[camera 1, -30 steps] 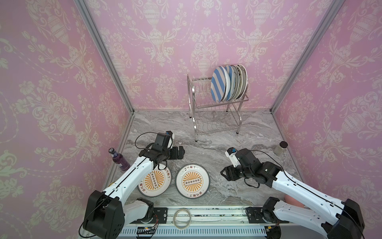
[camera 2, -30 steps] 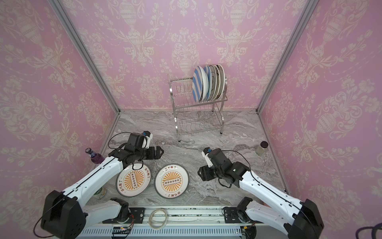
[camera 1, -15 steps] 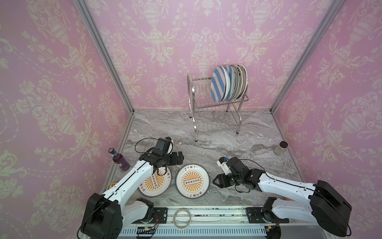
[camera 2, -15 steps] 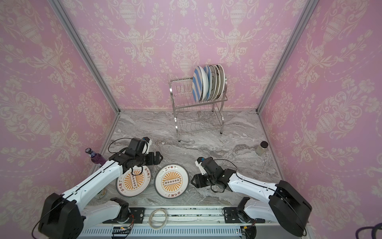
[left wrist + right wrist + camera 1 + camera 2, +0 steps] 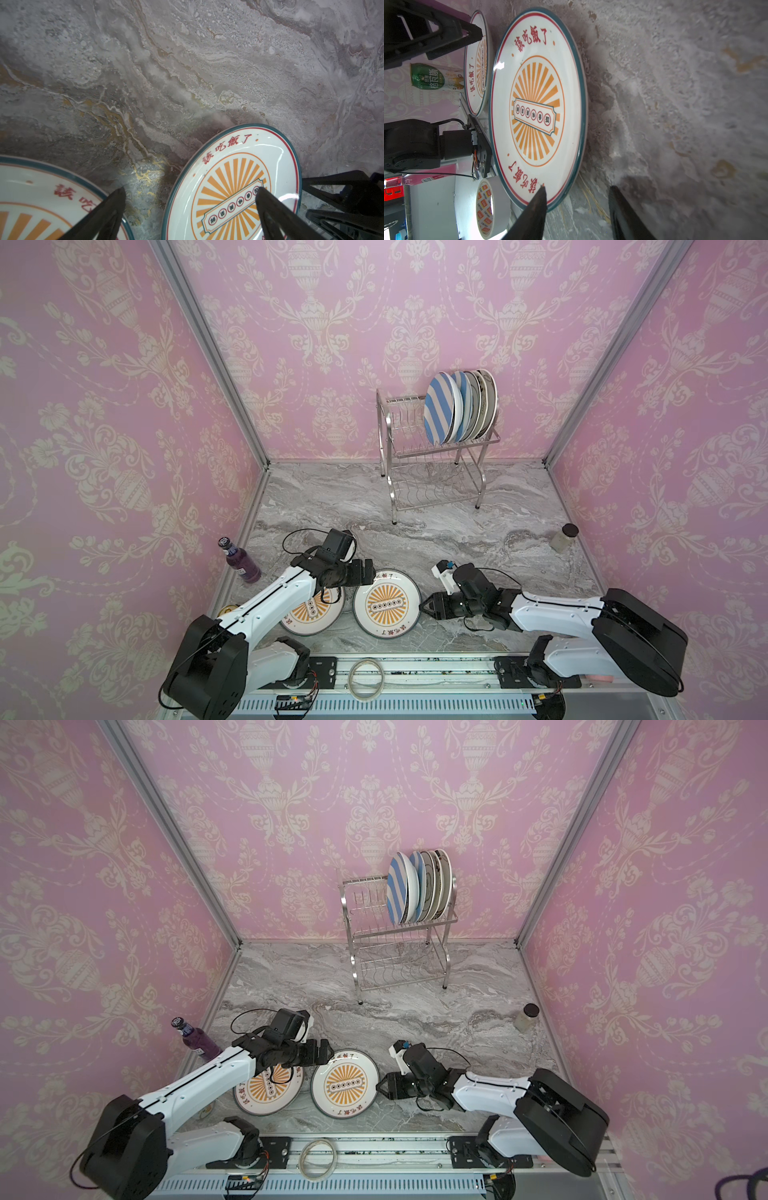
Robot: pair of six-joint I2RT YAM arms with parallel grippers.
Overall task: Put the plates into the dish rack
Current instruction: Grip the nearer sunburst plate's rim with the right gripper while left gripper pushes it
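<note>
Dish rack point(image 5: 399, 427) top tier part-full w/ racked plates point(image 5: 440, 410); 2 sunburst plates point(image 5: 386, 605) flat well in front, unloaded; my R gripper point(image 5: 423, 608) half-open just by one's rim, L gripper point(image 5: 368, 572) wide, empty.

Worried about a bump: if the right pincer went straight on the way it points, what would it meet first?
Probably the rim of the round teal-edged orange sunburst ceramic plate nearest the right pincer.

Glossy glazed orange-sunburst round ceramic plate point(image 5: 386, 605), shiny stainless steel wire dish rack point(image 5: 434, 452), matt rough-looking grey veined marble tabletop point(image 5: 332, 497) beneath the rack, matt black plastic left gripper fingers point(image 5: 108, 212)
</note>
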